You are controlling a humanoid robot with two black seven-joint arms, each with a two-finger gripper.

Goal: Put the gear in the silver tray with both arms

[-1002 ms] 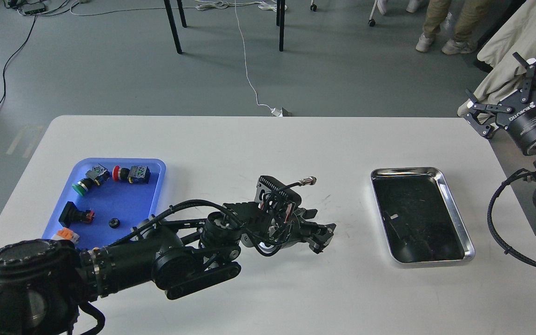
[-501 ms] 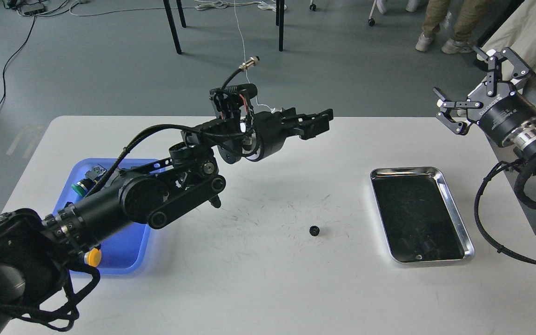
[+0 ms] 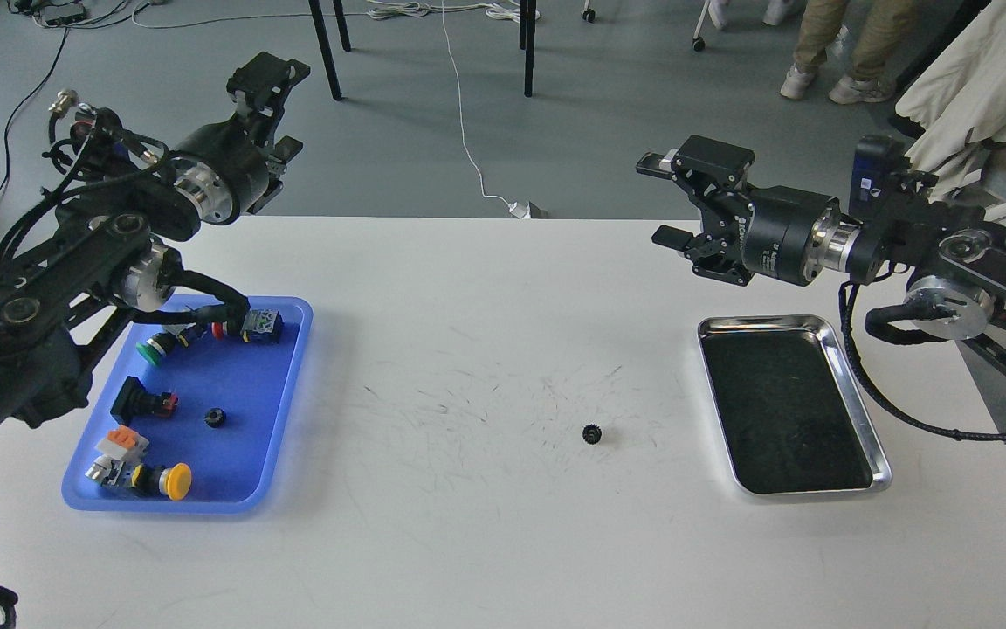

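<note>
Gear (image 3: pixel 591 433): alone on the tabletop (image 3: pixel 485 542), left of the silver tray (image 3: pixel 857 397).
Right hand (image 3: pixel 673 203): raised beyond the tray, fingers spread, holding nothing.
Left hand (image 3: pixel 269 114): raised beyond the blue tray (image 3: pixel 232 480); finger state cannot be told.

High head view (angled downward)

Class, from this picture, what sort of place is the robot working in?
Probably a robotics lab or test room: a white table with a blue tray of push-button parts, loose cables across a grey floor, and bystanders' legs.
</note>
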